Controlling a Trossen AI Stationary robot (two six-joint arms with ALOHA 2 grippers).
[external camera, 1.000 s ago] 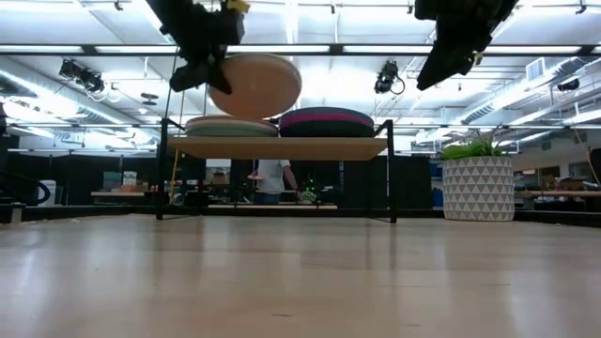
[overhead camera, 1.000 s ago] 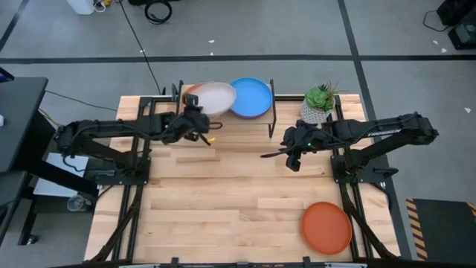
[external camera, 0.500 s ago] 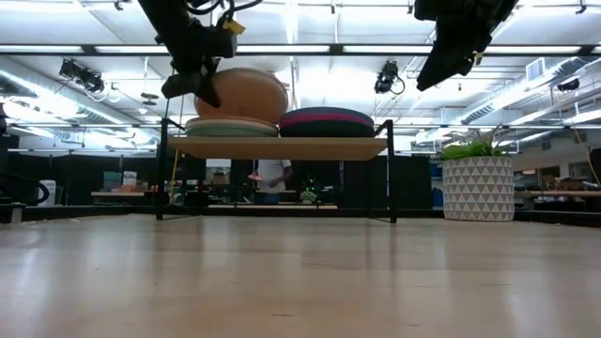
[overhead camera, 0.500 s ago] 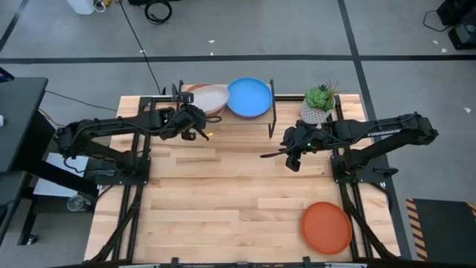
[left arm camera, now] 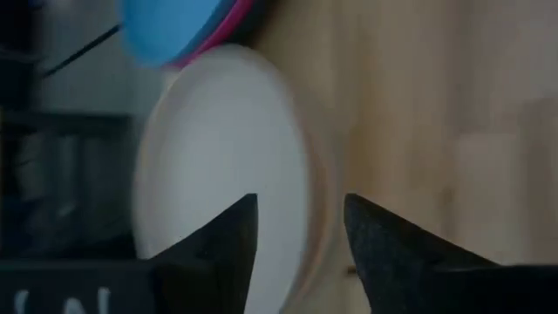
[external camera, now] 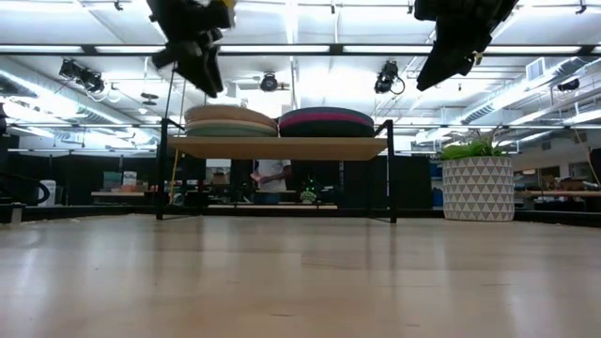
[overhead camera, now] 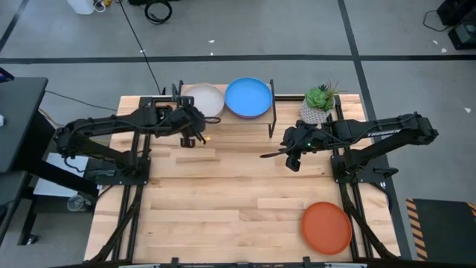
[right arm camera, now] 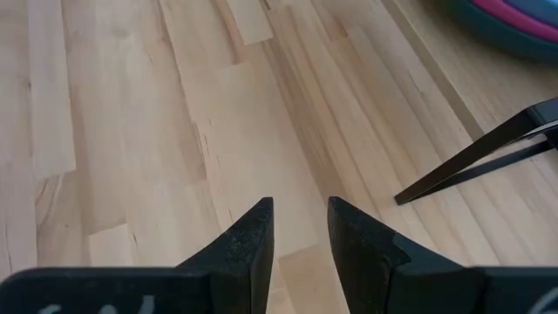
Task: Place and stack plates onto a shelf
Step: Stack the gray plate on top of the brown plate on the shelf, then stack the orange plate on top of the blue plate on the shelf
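The tan plate (overhead camera: pixel 204 100) lies on the left pile on the shelf (external camera: pixel 282 146). The left gripper (overhead camera: pixel 195 131), spread and empty, sits just beside it and could bump the pile. The right gripper (overhead camera: pixel 292 159), spread, waits mid-counter. The orange plate (overhead camera: pixel 326 228) lies near right.

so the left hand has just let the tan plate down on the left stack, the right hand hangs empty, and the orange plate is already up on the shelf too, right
Not the orange plate: the high view shows it lying on the tabletop at the near right corner, off the shelf. The rest holds: the left hand is off the tan plate, and the right hand is empty.
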